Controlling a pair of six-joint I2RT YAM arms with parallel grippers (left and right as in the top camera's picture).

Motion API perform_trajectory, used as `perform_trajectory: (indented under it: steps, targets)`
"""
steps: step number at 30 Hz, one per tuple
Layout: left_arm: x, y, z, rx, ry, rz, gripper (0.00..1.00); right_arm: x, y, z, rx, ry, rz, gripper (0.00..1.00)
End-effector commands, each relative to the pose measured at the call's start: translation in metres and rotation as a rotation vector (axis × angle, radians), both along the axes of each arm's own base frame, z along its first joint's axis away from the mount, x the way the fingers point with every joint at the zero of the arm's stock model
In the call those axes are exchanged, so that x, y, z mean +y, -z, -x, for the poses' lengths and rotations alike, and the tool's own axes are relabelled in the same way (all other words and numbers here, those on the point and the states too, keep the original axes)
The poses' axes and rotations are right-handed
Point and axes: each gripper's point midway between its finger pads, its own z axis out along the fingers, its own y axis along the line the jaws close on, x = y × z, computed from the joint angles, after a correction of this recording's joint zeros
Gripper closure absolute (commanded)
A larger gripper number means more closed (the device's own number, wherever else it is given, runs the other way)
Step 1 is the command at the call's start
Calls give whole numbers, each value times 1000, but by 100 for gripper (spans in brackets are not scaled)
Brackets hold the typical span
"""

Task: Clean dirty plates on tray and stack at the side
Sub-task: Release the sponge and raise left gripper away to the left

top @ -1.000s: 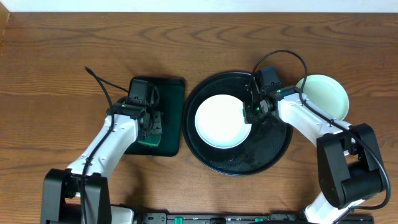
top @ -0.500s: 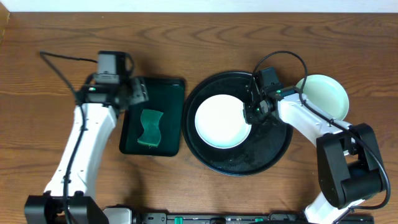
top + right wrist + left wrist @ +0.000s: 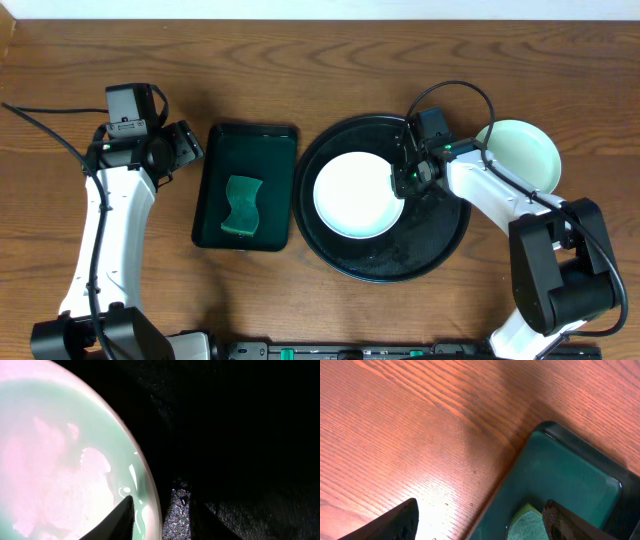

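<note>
- Brown wood-grain table across the whole overhead view; pale strip along the top edge, nothing else of the room visible.
- Bright glare and a few tiny droplets on the wood at lower centre of the left wrist view.
- At upper left of the overhead view, left gripper over bare wood, just left of the dark green tray; fingers spread wide, nothing between them.
- Wavy green sponge lying in the lower half of that tray, apart from the left gripper.
- Right of centre, glossy black tray, just beside the green one, its floor speckled with wet drops.
- Inside it, toward its left side, one pale plate; white from above, mint-tinted with pinkish glare in the right wrist view.
- At that plate's right rim, right gripper; jaws a little apart, astride the rim, one finger over the plate's inside, the other over the tray floor, a sliver of wet tray showing between; no clamp visible.
- At upper right, mint-green plate on the table, off the black tray and close beside its rim, partly hidden by the right arm; cannot tell whether another lies beneath.
</note>
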Motion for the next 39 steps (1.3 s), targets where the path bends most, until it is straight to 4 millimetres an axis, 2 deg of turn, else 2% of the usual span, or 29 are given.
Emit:
perform_trajectory:
  steps: [1, 6, 10, 25, 28, 34, 39]
  targets:
    - [3, -7, -2, -17, -17, -6, 20, -2, -1, 1, -6, 3, 5, 66]
    - [3, -7, -2, -17, -17, -6, 20, -3, 5, 1, -21, 5, 6, 68]
    - [3, -7, -2, -17, -17, -6, 20, -3, 6, 2, -21, 5, 6, 77]
    - [3, -7, -2, -17, -17, -6, 20, -1, 4, -7, -57, 6, -7, 75]
    - [3, -7, -2, -17, -17, -6, 20, 0, 2, -9, -68, 6, -11, 87]
    - [3, -7, -2, -17, -17, -6, 20, 0, -4, -10, -81, 6, -15, 99]
    - [3, -7, -2, -17, -17, -6, 20, 0, -11, -9, -89, 6, -18, 99]
